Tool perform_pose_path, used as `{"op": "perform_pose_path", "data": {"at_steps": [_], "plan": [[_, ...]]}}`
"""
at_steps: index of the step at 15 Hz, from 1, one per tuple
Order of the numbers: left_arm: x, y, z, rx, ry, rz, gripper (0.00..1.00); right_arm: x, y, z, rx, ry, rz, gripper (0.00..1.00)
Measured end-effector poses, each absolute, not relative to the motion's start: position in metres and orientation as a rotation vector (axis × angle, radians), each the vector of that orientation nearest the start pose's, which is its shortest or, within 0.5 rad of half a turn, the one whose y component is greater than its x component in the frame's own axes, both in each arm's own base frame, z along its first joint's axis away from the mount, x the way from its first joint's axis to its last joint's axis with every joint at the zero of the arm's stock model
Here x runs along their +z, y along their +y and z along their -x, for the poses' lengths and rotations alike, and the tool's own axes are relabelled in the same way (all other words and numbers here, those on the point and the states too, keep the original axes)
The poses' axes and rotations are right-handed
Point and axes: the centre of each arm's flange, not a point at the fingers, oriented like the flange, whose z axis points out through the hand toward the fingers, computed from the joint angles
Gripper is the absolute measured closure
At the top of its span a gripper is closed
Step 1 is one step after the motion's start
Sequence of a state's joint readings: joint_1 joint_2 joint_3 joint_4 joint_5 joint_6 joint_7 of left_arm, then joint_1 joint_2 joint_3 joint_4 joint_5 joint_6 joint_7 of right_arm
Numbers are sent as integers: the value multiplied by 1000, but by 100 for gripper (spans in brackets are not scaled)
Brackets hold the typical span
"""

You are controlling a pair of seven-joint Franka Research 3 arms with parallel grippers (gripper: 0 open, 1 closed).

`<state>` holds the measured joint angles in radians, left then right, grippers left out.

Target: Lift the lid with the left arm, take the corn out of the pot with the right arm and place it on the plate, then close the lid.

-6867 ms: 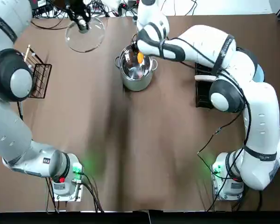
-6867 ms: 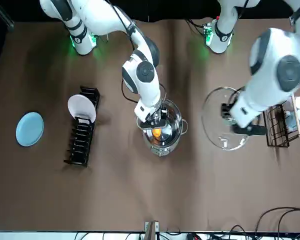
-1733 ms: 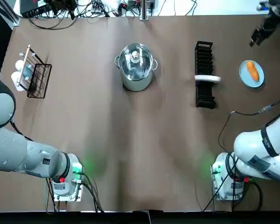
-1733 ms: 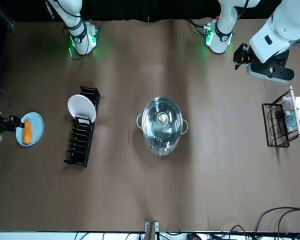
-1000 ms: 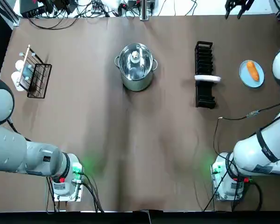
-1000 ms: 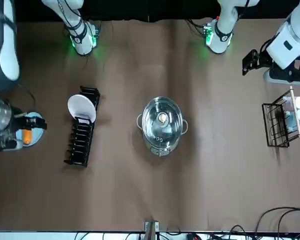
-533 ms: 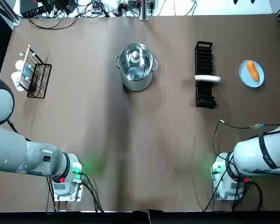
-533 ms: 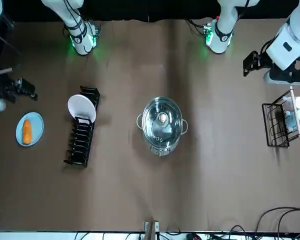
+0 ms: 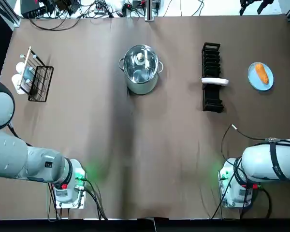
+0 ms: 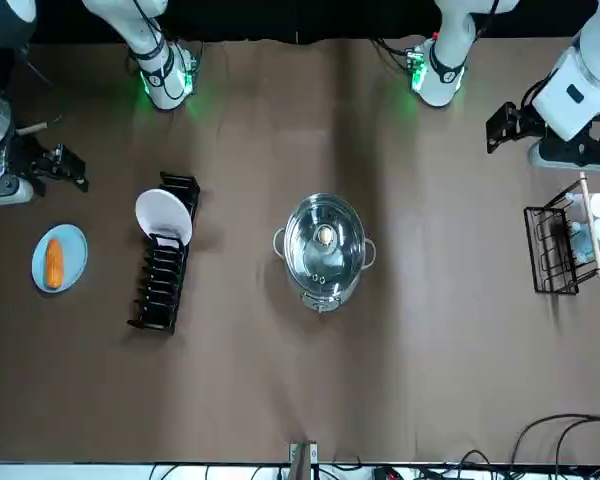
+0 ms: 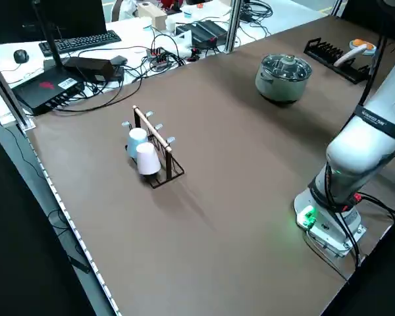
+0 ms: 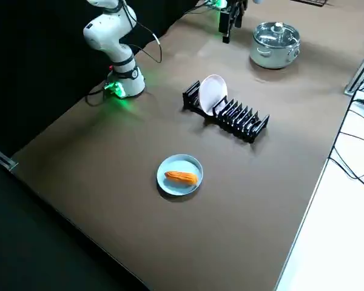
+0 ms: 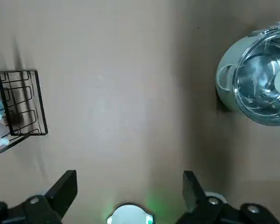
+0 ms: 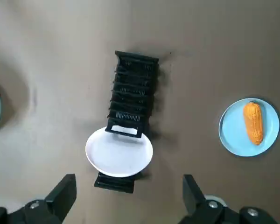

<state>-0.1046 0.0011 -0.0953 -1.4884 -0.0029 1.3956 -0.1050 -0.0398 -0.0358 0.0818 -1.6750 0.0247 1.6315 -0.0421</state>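
I think we're done: the corn (image 9: 262, 74) lies on the plate (image 9: 253, 81), far from the pot (image 9: 141, 87), and the lid (image 9: 140, 63) sits on the pot. My left jaws and right jaws are apart, empty. Next, I'd just park.

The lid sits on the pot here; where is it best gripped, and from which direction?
Grip the small knob at the centre of the lid, coming straight down from above. The lid is a shallow glass dome seated on the rim of the pot, leaving its edge little purchase; the upright knob is its only raised part.
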Motion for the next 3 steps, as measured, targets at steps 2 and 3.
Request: {"op": "perform_pose_path", "data": {"at_steps": [2, 3], "plan": [[647, -107, -526, 147, 148, 3123, 0, 604, 29, -542, 30, -138, 3117, 0], [647, -107, -526, 147, 148, 3123, 0, 604, 30, -538, 67, -140, 3117, 0]]}}
